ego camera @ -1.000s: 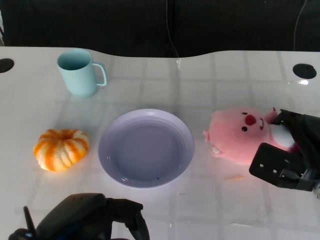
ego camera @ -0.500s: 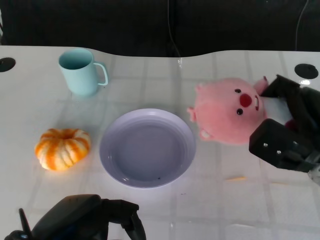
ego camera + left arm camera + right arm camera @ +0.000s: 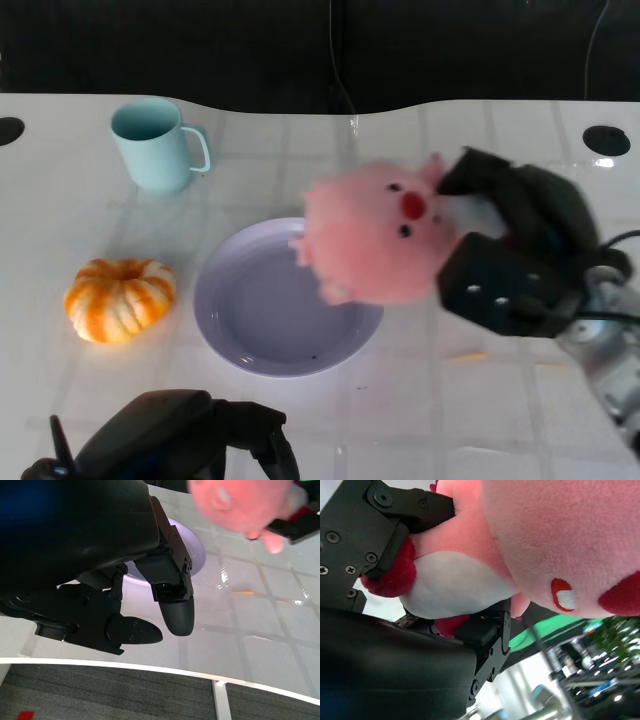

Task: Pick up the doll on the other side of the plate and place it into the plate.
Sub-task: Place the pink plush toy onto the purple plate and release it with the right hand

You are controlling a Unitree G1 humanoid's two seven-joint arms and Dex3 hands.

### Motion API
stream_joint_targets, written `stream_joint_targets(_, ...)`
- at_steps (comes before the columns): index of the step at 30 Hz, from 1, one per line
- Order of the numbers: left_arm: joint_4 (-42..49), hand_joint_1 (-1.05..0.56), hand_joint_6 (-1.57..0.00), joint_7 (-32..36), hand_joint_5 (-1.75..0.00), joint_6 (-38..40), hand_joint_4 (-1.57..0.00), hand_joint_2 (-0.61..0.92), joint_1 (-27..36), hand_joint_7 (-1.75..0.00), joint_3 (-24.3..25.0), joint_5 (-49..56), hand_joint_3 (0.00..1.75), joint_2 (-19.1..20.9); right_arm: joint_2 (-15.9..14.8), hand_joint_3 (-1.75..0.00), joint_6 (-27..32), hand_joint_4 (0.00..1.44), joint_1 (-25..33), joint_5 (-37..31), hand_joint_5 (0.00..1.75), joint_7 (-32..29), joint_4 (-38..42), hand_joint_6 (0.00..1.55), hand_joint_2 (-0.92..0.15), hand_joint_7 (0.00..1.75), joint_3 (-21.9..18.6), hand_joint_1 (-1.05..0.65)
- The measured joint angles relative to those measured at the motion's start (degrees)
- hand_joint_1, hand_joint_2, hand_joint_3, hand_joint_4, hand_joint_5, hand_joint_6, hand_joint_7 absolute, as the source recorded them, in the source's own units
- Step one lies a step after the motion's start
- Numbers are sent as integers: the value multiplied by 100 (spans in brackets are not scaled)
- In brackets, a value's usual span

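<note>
My right hand (image 3: 515, 250) grips a pink plush doll (image 3: 375, 232) with a red nose, lifted off the table and hanging over the right rim of the lavender plate (image 3: 232, 300). In the right wrist view the doll (image 3: 545, 535) fills the picture, its white belly and red parts pressed between black fingers (image 3: 395, 525). The doll (image 3: 240, 502) shows blurred in the left wrist view, above the plate (image 3: 197, 550). My left hand (image 3: 175, 440) stays low at the table's front edge with nothing in it, fingers (image 3: 175, 605) apart.
A light blue mug (image 3: 155, 143) stands at the back left. An orange and white pumpkin (image 3: 120, 297) lies left of the plate. A small orange scrap (image 3: 468, 356) lies on the table right of the plate.
My right hand has lifted the doll from the table at the right and carried it leftward, from beside the plate to above its right rim. The left hand has stayed put.
</note>
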Motion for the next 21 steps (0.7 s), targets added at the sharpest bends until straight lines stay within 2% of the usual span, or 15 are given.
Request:
stream_joint_targets(5, 11, -15, -82, 0, -145, -37, -69, 92, 15, -75, 4, -12, 27, 5, 516, -125, 9, 97, -371, -12, 175, 56, 171, 79, -39, 175, 182, -15)
stream_joint_targets(8, 7, -16, -82, -1, -145, -31, -68, 92, 27, -75, 6, -11, 28, 9, 663, -125, -86, 93, -577, -150, 175, 13, 506, 77, -38, 172, 356, -18)
stream_joint_targets(10, 2, -16, -83, -1, -144, -27, -68, 92, 30, -75, 5, -10, 27, 10, 763, -119, -106, 91, -649, -230, 175, -37, 731, 76, -39, 173, 438, -18)
stream_joint_targets(13, 0, -16, -83, -1, -144, -28, -68, 92, 28, -75, 2, -9, 27, 11, 909, -111, -155, 94, -751, -255, 175, -108, 1085, 76, -43, 175, 550, -17)
stream_joint_targets(17, -53, -15, -83, -2, -144, 19, -68, 92, 31, -75, 1, -10, 27, 9, 1115, -109, -240, 93, -811, -256, 175, -259, 1435, 76, -43, 175, 587, -14)
stream_joint_targets(18, -66, -15, -83, -2, -145, 35, -69, 92, 32, -75, 0, -10, 27, 9, 1150, -101, -241, 85, -818, -257, 170, -293, 1488, 78, -43, 136, 588, -14)
stream_joint_targets(19, -79, -15, -83, -2, -145, 44, -69, 92, 33, -75, -3, -9, 27, 9, 1187, -95, -241, 81, -818, -257, 166, -332, 1513, 82, -45, 115, 590, -14)
stream_joint_targets(20, -91, -15, -83, -2, -145, 46, -69, 92, 34, -75, -8, -10, 27, 9, 1210, -79, -233, 76, -818, -257, 140, -341, 1515, 78, -54, 87, 590, -17)
stream_joint_targets(21, -103, -15, -83, -2, -146, 46, -69, 92, 36, -75, -13, -11, 27, 9, 1215, -55, -210, 65, -816, -253, 101, -308, 1495, 71, -69, 50, 591, -23)
